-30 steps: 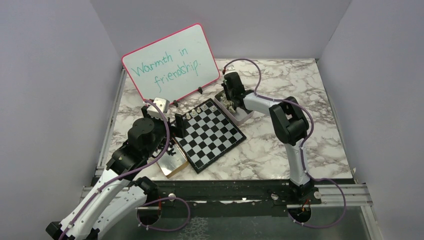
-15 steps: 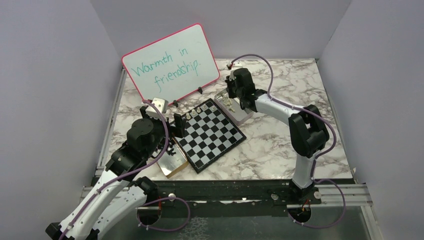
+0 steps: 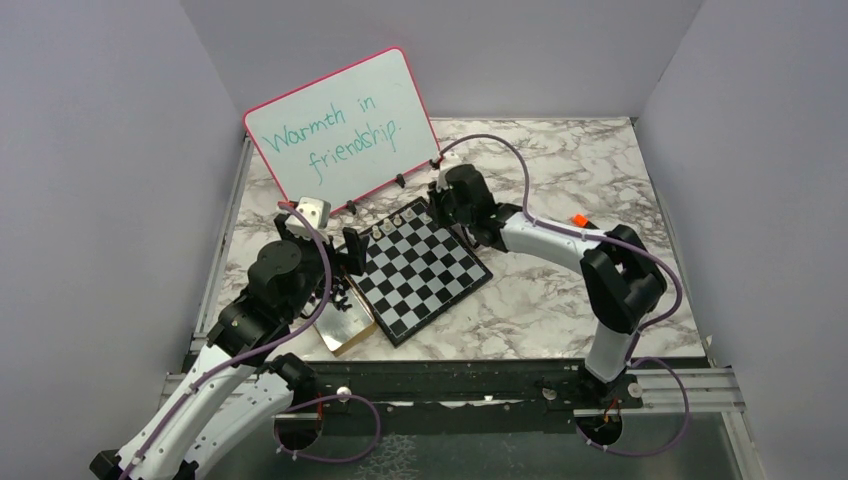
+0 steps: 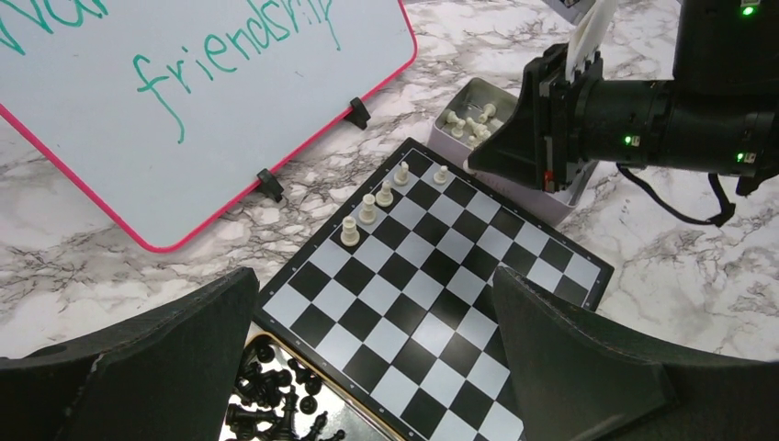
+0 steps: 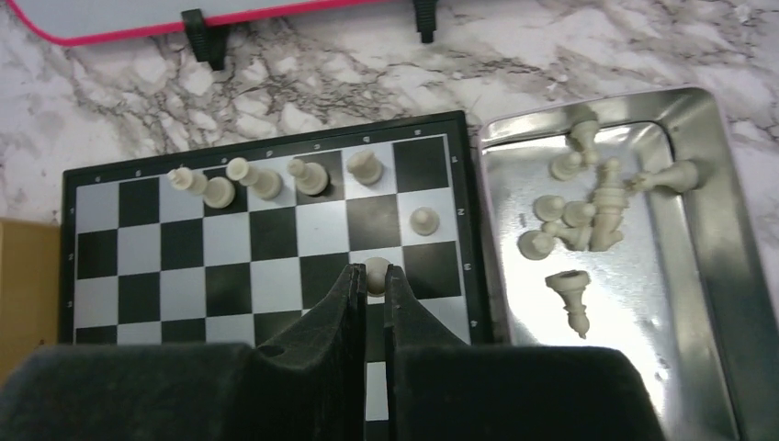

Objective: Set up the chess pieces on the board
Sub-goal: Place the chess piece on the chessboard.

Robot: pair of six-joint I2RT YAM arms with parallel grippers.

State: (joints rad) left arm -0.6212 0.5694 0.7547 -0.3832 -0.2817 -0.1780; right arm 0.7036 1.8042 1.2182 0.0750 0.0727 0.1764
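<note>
The board (image 3: 420,270) lies mid-table; it also shows in the left wrist view (image 4: 432,276) and the right wrist view (image 5: 248,266). Several cream-white chess pieces (image 5: 266,179) stand along its far row, and one pawn (image 5: 423,219) stands in the second row. My right gripper (image 5: 370,273) is shut on a cream-white pawn (image 5: 376,268) just above a square near the board's far right corner (image 3: 440,205). My left gripper (image 4: 372,276) is open and empty, hovering over the board's left side (image 3: 352,255). Black pieces (image 4: 276,404) lie in a heap under it.
A silver tin (image 5: 698,276) to the right of the board holds several loose cream-white pieces (image 5: 588,211). A gold-edged tin (image 3: 345,325) at the board's left holds the black pieces. A pink-rimmed whiteboard (image 3: 340,125) stands behind the board on small black feet.
My right gripper has moved left from over the silver tin to the board's far right corner, carrying the pawn. My left arm has shifted only slightly.
</note>
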